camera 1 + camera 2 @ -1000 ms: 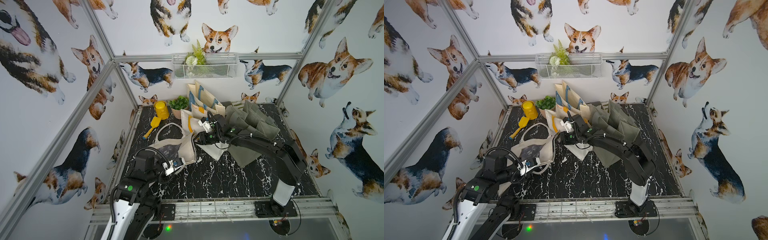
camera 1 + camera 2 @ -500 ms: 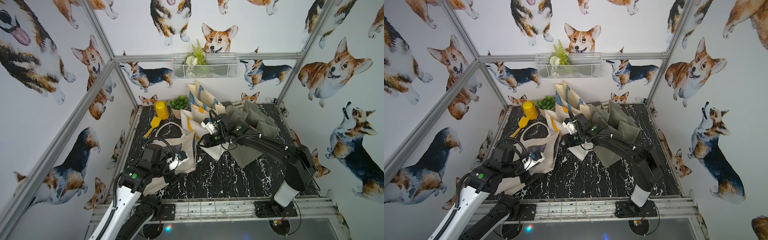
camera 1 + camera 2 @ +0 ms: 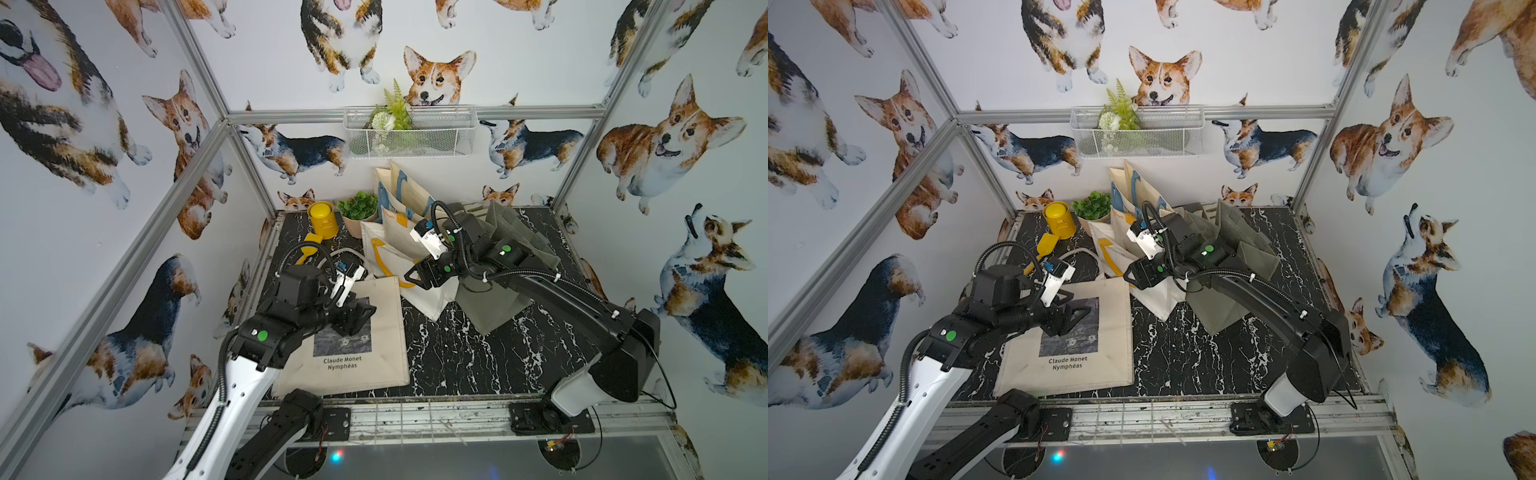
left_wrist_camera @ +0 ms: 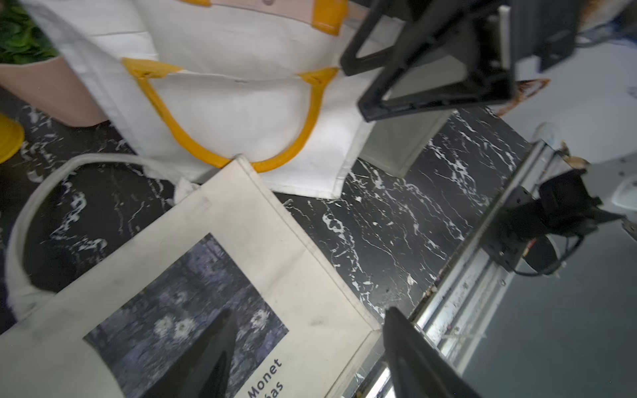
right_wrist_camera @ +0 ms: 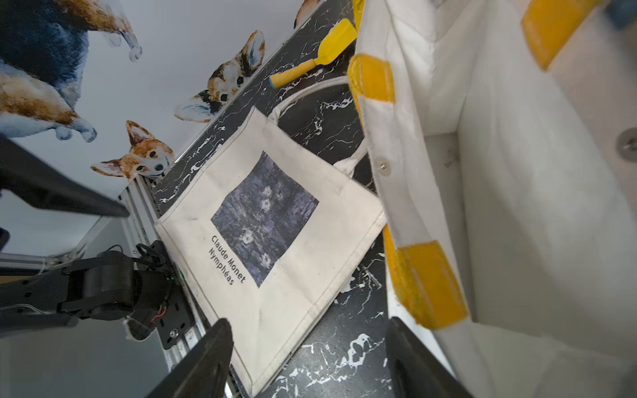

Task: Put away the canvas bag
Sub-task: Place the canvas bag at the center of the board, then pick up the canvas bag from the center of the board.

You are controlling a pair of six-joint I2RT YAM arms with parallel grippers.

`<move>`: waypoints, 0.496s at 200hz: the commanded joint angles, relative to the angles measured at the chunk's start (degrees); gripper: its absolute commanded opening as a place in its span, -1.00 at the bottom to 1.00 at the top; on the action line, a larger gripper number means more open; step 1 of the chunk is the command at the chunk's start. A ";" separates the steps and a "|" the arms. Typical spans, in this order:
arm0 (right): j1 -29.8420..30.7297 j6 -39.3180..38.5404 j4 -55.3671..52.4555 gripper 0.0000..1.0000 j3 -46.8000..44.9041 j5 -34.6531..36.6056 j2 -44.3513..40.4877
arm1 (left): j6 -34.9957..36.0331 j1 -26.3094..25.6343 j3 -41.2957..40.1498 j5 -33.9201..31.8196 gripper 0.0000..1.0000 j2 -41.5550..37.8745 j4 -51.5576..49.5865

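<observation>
The canvas bag [image 3: 374,357] [image 3: 1100,353], cream with a dark "Claude Monet Nymphéas" print, lies flat at the front left of the black marble table. Its handle loops toward the back. My left gripper [image 3: 357,318] [image 4: 308,312] hovers open over the print, with nothing between its fingers. My right gripper [image 3: 415,278] [image 5: 308,322] is open above the table just past the bag's far right corner. It stands beside a white bag with yellow handles [image 3: 399,249] [image 5: 517,206] and holds nothing. The canvas bag [image 5: 310,193] shows whole in the right wrist view.
Olive green bags [image 3: 511,237] and more cream bags stand at the back middle and right. A yellow can [image 3: 320,218], a potted plant [image 3: 358,208] and a yellow scoop [image 3: 307,249] sit at the back left. A wire basket [image 3: 409,133] hangs on the back wall.
The canvas bag was bunched up between both grippers; it now lies spread flat. Both grippers have opened and let go. The left one rose over the print and the right one drew back.
</observation>
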 commanded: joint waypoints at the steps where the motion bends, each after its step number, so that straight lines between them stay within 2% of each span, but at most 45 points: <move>1: -1.32 -8.01 -5.17 0.52 1.92 4.64 0.21 | -4.17 0.43 5.98 -12.05 0.62 6.04 -0.04; 18: -3.36 -9.82 -7.69 0.62 3.43 5.19 0.22 | -3.24 2.43 11.19 -15.23 0.66 11.05 -0.22; 35: -5.23 -11.60 -9.20 0.83 3.66 5.16 -0.68 | -4.77 6.77 14.56 -11.06 0.69 14.22 3.35; 54: -5.54 -15.28 -10.86 0.85 2.43 7.47 -2.35 | -6.86 10.26 15.99 -5.52 0.69 16.14 9.01; 75: -5.55 -18.17 -13.00 0.85 -0.05 7.33 -4.71 | -5.65 10.53 16.62 -4.28 0.70 17.51 12.82; 99: -5.54 -18.08 -12.08 0.85 -5.75 8.69 -8.79 | -3.92 10.53 16.11 -3.89 0.70 18.37 16.28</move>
